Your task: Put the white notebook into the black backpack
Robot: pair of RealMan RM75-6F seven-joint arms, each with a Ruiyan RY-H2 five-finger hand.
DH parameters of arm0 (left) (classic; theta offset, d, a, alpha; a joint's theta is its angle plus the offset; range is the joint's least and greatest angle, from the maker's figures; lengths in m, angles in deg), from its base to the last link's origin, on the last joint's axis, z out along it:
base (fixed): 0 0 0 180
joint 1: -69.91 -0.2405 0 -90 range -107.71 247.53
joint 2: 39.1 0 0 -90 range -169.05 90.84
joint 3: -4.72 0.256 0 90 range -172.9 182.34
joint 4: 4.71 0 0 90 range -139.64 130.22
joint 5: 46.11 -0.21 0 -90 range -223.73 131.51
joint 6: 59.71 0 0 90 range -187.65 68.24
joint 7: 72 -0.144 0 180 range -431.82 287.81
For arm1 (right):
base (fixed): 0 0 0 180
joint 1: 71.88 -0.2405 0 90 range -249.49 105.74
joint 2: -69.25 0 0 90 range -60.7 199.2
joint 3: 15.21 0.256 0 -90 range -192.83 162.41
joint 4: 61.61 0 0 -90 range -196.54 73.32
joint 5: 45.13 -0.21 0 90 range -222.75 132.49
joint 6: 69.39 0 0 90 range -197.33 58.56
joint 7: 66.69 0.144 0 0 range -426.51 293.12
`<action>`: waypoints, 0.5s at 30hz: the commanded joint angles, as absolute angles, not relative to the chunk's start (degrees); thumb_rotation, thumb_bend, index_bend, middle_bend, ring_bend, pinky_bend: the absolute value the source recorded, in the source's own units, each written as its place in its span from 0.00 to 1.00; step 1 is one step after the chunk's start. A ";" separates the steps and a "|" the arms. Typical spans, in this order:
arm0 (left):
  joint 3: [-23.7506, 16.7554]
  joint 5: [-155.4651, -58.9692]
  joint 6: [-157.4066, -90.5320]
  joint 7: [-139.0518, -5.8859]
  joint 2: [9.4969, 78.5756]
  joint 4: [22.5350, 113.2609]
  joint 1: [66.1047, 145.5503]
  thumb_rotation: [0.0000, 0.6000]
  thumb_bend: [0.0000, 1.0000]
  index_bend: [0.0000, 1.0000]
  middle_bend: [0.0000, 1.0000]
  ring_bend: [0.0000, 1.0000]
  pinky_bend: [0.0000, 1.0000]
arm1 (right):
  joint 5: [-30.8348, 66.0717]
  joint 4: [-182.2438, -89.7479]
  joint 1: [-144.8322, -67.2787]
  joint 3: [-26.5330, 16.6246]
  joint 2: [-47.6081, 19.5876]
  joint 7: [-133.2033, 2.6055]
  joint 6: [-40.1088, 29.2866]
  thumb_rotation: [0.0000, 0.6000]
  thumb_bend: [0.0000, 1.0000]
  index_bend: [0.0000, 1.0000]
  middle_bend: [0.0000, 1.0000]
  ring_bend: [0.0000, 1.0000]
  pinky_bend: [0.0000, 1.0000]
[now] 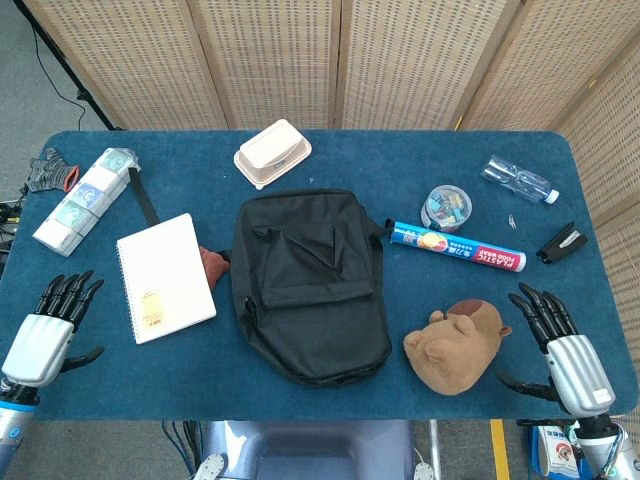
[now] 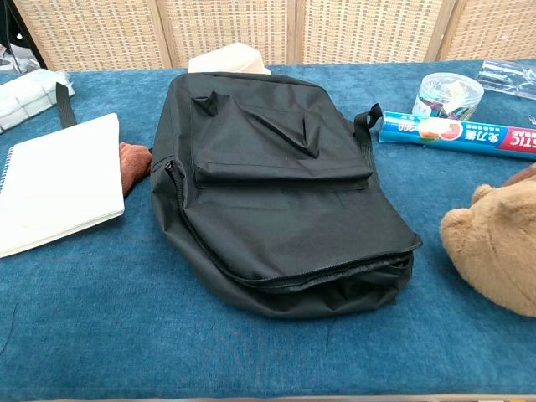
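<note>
Left hand: the left hand (image 1: 45, 335) hovers over the front left corner of the table (image 1: 330, 400), dark fingers (image 1: 70, 295) stretched out and apart, thumb out to the side, grasping nothing.
Right hand: the right hand (image 1: 565, 350) hovers over the front right corner, fingers spread and released, nothing in it.
White notebook: the spiral-bound white notebook (image 1: 165, 277) lies flat and closed on the left part of the table, just beyond the left hand and apart from it; a small yellow label shows on its cover.
Black backpack: the black backpack (image 1: 308, 285) lies flat at the middle of the table, front pocket up, just right of the notebook. A strap (image 1: 145, 195) runs toward the back left.
Red cloth: a reddish-brown cloth (image 2: 134, 163) lies between notebook and backpack, touching both.
Plush toy: a brown plush animal (image 1: 457, 346) lies near the front edge, between backpack and right hand.
Back edge: a white lidded food box (image 1: 272, 152).
Right side: a blue roll box (image 1: 458, 246), a clear tub of small items (image 1: 447, 207), a plastic bottle (image 1: 518, 180).
</note>
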State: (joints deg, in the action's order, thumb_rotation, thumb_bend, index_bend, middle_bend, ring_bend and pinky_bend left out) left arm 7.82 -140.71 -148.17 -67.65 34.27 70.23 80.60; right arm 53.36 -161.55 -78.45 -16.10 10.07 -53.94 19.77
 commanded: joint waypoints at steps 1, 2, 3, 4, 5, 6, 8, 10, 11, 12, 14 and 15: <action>7.69 -141.26 -148.34 -66.88 35.06 69.00 80.74 1.00 0.04 0.00 0.00 0.00 0.00 | 53.12 -161.29 -78.24 -15.78 9.98 -54.86 20.18 1.00 0.00 0.02 0.00 0.00 0.00; 7.60 -141.22 -148.41 -66.92 35.25 68.64 80.68 1.00 0.04 0.00 0.00 0.00 0.00 | 52.83 -160.85 -78.01 -15.40 9.73 -56.42 20.67 1.00 0.00 0.02 0.00 0.00 0.00; 7.53 -141.14 -148.45 -66.99 35.36 68.47 80.61 1.00 0.04 0.00 0.00 0.00 0.00 | 52.52 -160.30 -77.81 -14.93 9.39 -58.32 21.17 1.00 0.00 0.02 0.00 0.00 0.00; 7.46 -141.01 -148.50 -67.03 35.45 68.37 80.51 1.00 0.04 0.00 0.00 0.00 0.00 | 52.14 -159.67 -77.59 -14.36 8.91 -60.60 21.77 1.00 0.00 0.02 0.00 0.00 0.00; 7.35 -140.83 -148.63 -67.10 35.52 68.30 80.34 1.00 0.04 0.00 0.00 0.00 0.00 | 51.71 -158.73 -77.25 -13.50 7.95 -64.41 22.80 1.00 0.00 0.02 0.00 0.00 0.00; 7.24 -140.70 -148.86 -67.11 35.55 68.27 80.16 1.00 0.04 0.00 0.00 0.00 0.00 | 51.50 -158.15 -76.99 -12.90 6.98 -67.28 23.59 1.00 0.00 0.02 0.00 0.00 0.00; 7.14 -140.44 -149.09 -67.11 35.50 68.40 79.84 1.00 0.04 0.00 0.00 0.00 0.00 | 51.30 -157.89 -76.70 -12.43 5.85 -69.57 24.34 1.00 0.00 0.01 0.00 0.00 0.00; 7.07 -140.11 -149.08 -67.02 35.36 68.67 79.61 1.00 0.04 0.00 0.00 0.00 0.00 | 50.93 -157.61 -76.56 -12.08 5.29 -70.86 24.61 1.00 0.00 0.01 0.00 0.00 0.00; 6.98 -139.99 -149.02 -67.14 35.23 68.79 79.57 1.00 0.04 0.00 0.00 0.00 0.00 | 50.59 -157.45 -76.50 -11.86 4.98 -71.66 24.65 1.00 0.00 0.01 0.00 0.00 0.00; 6.90 -140.02 -148.97 -67.21 35.17 68.77 79.64 1.00 0.04 0.00 0.00 0.00 0.00 | 50.32 -157.46 -76.49 -11.75 4.81 -71.96 24.57 1.00 0.00 0.00 0.00 0.00 0.00; 6.73 -140.17 -148.53 -67.22 35.22 68.29 80.03 1.00 0.04 0.00 0.00 0.00 0.00 | 49.75 -157.81 -76.53 -11.71 4.71 -71.75 24.07 1.00 0.00 0.00 0.00 0.00 0.00; 6.75 -140.43 -148.16 -67.29 35.36 67.72 80.34 1.00 0.04 0.00 0.00 0.00 0.00 | 49.57 -157.96 -76.55 -11.72 4.76 -71.52 23.88 1.00 0.00 0.00 0.00 0.00 0.00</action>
